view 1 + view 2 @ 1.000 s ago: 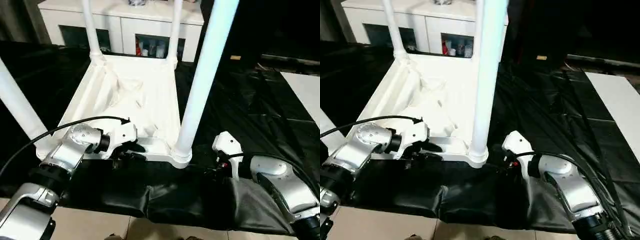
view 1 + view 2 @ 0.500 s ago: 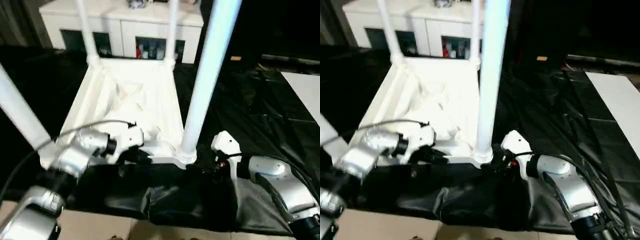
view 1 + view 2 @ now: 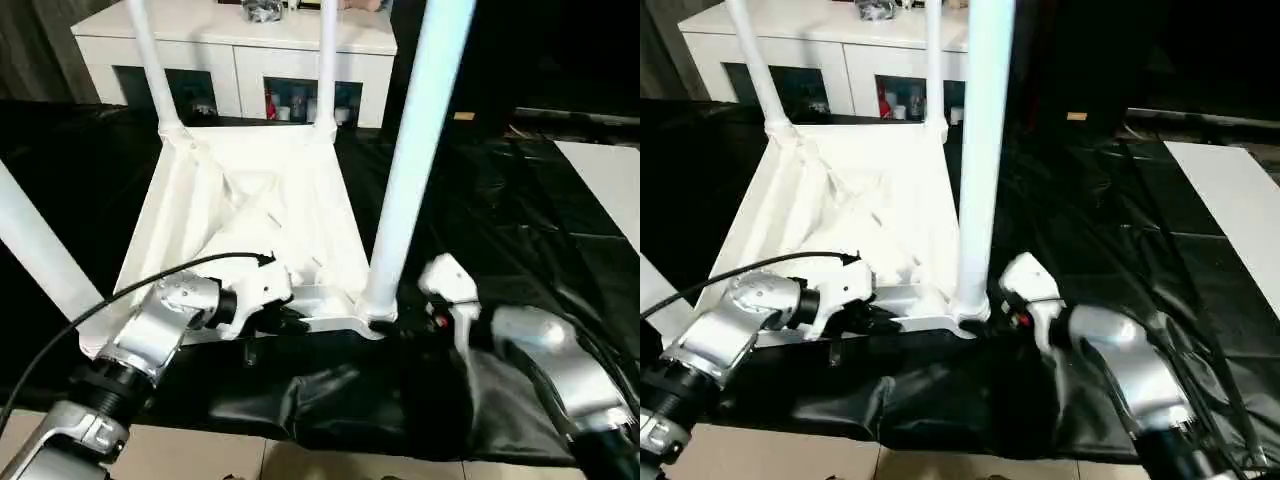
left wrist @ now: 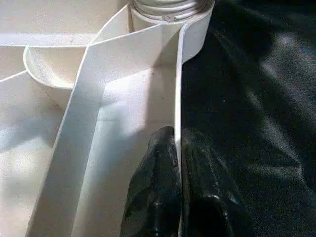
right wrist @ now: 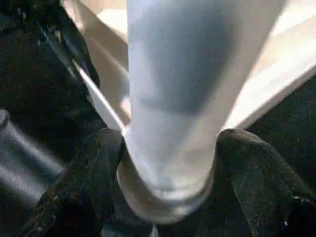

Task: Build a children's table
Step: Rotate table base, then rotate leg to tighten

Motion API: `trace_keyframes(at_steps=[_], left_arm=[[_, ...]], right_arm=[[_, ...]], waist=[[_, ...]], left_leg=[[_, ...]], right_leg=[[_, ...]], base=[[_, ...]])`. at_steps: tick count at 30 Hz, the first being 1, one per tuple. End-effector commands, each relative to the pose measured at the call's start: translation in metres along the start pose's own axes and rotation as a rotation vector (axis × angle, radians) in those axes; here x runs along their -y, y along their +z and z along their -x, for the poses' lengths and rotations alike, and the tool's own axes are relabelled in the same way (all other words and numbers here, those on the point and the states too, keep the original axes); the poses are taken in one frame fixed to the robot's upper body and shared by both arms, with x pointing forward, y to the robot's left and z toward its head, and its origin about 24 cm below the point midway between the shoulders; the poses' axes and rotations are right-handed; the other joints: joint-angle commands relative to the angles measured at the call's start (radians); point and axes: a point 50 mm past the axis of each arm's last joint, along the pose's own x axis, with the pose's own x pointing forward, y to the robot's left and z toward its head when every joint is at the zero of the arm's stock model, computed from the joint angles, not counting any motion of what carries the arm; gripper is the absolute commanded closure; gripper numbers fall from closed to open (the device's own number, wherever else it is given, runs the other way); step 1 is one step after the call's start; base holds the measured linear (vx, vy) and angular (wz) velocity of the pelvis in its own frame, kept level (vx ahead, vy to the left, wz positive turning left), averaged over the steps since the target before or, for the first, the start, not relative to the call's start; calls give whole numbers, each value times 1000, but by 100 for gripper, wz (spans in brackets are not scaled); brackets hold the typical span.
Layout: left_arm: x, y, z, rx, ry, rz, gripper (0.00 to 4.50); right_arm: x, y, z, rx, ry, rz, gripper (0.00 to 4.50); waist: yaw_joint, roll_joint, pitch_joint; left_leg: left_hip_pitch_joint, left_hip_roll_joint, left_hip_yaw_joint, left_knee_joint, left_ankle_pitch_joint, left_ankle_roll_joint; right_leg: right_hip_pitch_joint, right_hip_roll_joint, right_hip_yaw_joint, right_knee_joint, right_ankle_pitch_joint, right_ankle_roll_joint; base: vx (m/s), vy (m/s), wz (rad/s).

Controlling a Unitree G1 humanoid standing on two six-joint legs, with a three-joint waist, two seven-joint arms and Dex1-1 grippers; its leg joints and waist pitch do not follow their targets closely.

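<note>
Black sheet point(image 3: 520, 230) over the worktable, upturned white children's table point(image 3: 250, 210) lying directly on it

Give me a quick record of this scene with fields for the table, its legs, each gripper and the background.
table: white table top lies upside down on black sheeting
legs: four white legs stand in the corner sockets, the nearest leg at the near right corner
left gripper: shut on the table top's near rim
right gripper: fingers on either side of the nearest leg's base
background: white cabinet
</note>
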Motion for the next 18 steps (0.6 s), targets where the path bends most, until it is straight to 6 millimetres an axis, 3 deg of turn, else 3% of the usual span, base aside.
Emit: trace_keyframes(at_steps=[1,4,7,12,18], left_arm=[[8,-8,-9,1,-21,47,445],[8,-8,-9,-4,-15,48,445],[8,-8,-8,-7,-12,48,445],[7,-9,-6,-19,-6,48,450],[6,-11,-5,-34,-3,44,450]], right_arm=[[3,4,-1,26,0,-7,107],[0,2,-5,13,18,-2,107],[0,1,-7,5,23,3,107],[2,-1,-6,-12,22,9,158],[5,-4,-3,-42,24,34,185]], waist=[[5,-7,-53],[7,-6,-51],[8,-9,-51],[8,-8,-51],[8,-7,-51]], left_leg=[[-1,8,7,-80,-313,35],[-1,7,9,-80,-302,37],[0,7,10,-80,-312,35],[-1,7,9,-81,-317,32],[0,7,9,-81,-318,33]], right_leg=[[42,-36,25,-82,-361,-160],[44,-35,25,-79,-326,-175],[45,-37,25,-81,-351,-170],[45,-37,26,-83,-372,-159],[44,-37,25,-82,-363,-163]], base=[[0,0,0],[0,0,0],[0,0,0],[0,0,0],[0,0,0]])
